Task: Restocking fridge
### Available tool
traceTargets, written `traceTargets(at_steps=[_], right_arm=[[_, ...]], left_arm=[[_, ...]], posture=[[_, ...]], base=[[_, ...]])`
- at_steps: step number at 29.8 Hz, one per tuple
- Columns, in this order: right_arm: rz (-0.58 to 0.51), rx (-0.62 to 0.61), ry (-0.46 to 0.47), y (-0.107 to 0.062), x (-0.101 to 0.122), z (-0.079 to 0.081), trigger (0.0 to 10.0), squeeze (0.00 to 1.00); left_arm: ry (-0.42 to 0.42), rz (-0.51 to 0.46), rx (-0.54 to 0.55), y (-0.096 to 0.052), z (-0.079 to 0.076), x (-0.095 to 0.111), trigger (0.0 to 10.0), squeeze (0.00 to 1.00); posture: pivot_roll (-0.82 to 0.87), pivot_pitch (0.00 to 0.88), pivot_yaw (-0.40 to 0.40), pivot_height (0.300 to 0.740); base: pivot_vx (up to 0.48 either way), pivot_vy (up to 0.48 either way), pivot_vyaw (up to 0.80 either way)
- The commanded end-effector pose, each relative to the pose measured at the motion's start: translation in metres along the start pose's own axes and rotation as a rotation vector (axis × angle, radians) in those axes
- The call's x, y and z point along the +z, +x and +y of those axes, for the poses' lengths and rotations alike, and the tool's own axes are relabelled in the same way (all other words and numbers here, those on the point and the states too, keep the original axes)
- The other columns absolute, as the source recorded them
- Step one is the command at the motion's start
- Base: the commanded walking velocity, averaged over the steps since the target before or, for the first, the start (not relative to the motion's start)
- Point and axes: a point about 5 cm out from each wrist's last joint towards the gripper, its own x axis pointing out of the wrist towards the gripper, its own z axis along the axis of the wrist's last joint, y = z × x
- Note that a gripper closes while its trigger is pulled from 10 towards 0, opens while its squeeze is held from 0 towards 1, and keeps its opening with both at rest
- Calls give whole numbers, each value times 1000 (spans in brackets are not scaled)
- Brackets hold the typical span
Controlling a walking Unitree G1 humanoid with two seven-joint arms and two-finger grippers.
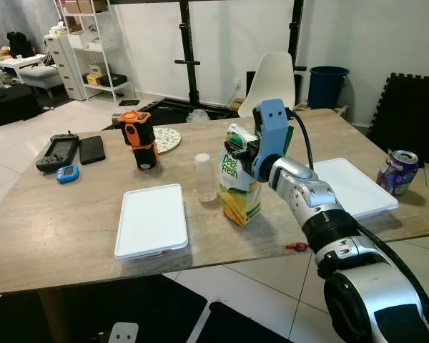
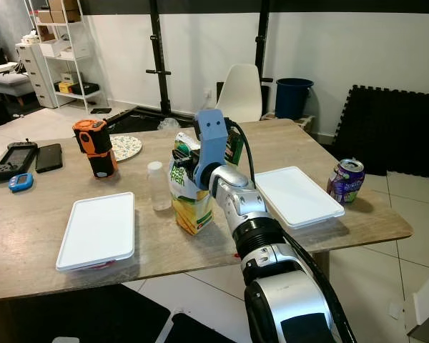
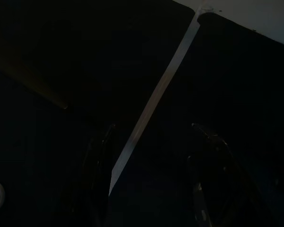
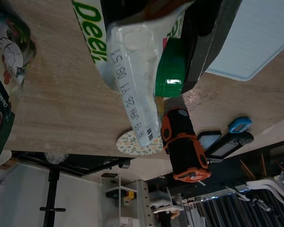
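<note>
Right arm reaching in from five o'clock, right gripper (image 1: 244,151) at the top of the carton (image 1: 241,187), fingers closed narrow around its gabled upper part beside the green cap (image 4: 169,74). Carton upright on the table (image 1: 71,229), near the middle of the near half, long axis vertical, so grip taken near the top and the weight hanging below; probably liable to swing or tip when lifted, a judgement only. Left gripper (image 3: 151,179) idle in deep shade, two dark fingers faintly apart with a pale strip between them; no part in this move. Near edge at seven o'clock of the carton: a white lidded tray (image 1: 151,219). Just beside the carton at nine o'clock, apart from it: a small clear bottle (image 1: 206,176). At three o'clock, a second white tray (image 1: 357,187), and beyond it a purple can (image 1: 398,171) near the table's edge. Farther, at eleven o'clock: an orange-and-black device (image 1: 140,139) standing beside a patterned plate (image 1: 166,138). Farthest at ten o'clock: phone (image 1: 92,149), handheld console (image 1: 56,152), small blue gadget (image 1: 67,174).
</note>
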Motion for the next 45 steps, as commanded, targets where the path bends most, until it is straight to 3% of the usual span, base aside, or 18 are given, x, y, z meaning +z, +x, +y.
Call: traceTargets(at_steps=[1, 3, 6, 9, 13, 17, 21, 24, 27, 28, 29, 32, 34, 39, 40, 41, 44, 45], right_arm=[[-52, 37, 17, 3, 14, 6, 10000, 0], [-89, 75, 82, 1, 23, 6, 10000, 0], [-104, 104, 106, -1, 28, 6, 10000, 0], [-154, 253, 177, -11, 44, 8, 10000, 0], [-258, 505, 231, -42, 63, 5, 10000, 0], [-292, 594, 242, -61, 66, 0, 10000, 0], [-361, 761, 335, -105, 72, -13, 10000, 0], [-379, 792, 352, -115, 73, -16, 10000, 0], [-318, 893, 362, -145, 58, -15, 10000, 0], [-318, 893, 362, -145, 58, -15, 10000, 0], [-213, 920, 363, -158, 36, -13, 10000, 0], [-156, 925, 371, -163, 23, -13, 10000, 0], [16, 877, 361, -177, -13, -14, 10000, 0], [179, 819, 357, -189, -48, -14, 10000, 0], [301, 744, 365, -199, -79, -16, 10000, 0], [301, 744, 365, -199, -79, -16, 10000, 0], [443, 642, 396, -215, -123, -22, 10000, 0], [443, 642, 396, -215, -123, -22, 10000, 0]], left_arm=[[11, 21, 5, -2, 5, -6, 10000, 0], [17, 18, 2, -2, 5, -5, 10000, 0], [12, 16, 5, -2, 5, -4, 10000, 0], [25, 9, -10, -1, 3, -2, 10000, 0], [10, 6, -4, 0, 2, 0, 10000, 0], [18, 6, -8, 0, 2, 0, 10000, 0], [25, 8, -12, 0, 2, 1, 10000, 0], [22, 7, -7, 0, 3, 1, 10000, 0], [39, 7, -19, 1, 3, 2, 10000, 0], [39, 7, -19, 1, 3, 2, 10000, 0], [33, 7, -13, 1, 3, 3, 10000, 0], [26, 8, -7, 1, 4, 2, 10000, 0], [29, 9, -13, 1, 2, 2, 10000, 0], [15, 11, -6, 1, 1, 1, 10000, 0], [26, 20, -12, 0, 0, -3, 10000, 0], [26, 20, -12, 0, 0, -3, 10000, 0], [30, 29, -9, -1, 0, -6, 10000, 0], [30, 29, -9, -1, 0, -6, 10000, 0]], posture=[[-109, 96, 38, 740], [-107, 89, 32, 740], [-106, 92, 39, 740], [-111, 89, 32, 740], [-114, 86, 35, 740], [-108, 87, 33, 740], [-115, 85, 45, 740], [-115, 91, 54, 740], [-122, 87, 52, 740], [-122, 87, 52, 740], [-124, 96, 55, 740], [-124, 96, 55, 740], [-119, 94, 41, 740], [-121, 102, 50, 740], [-121, 101, 50, 740], [-121, 101, 50, 740], [-118, 105, 48, 740], [-118, 105, 48, 740]], base=[[0, 0, 0], [0, 0, 0], [0, 0, 0], [0, 0, 0], [0, 0, 0], [0, 0, 0], [0, 0, 0], [0, 0, 0], [0, 0, 0], [0, 0, 0], [0, 0, 0], [0, 0, 0], [0, 0, 0], [0, 0, 0], [0, 0, 0], [0, 0, 0], [0, 0, 0], [0, 0, 0]])
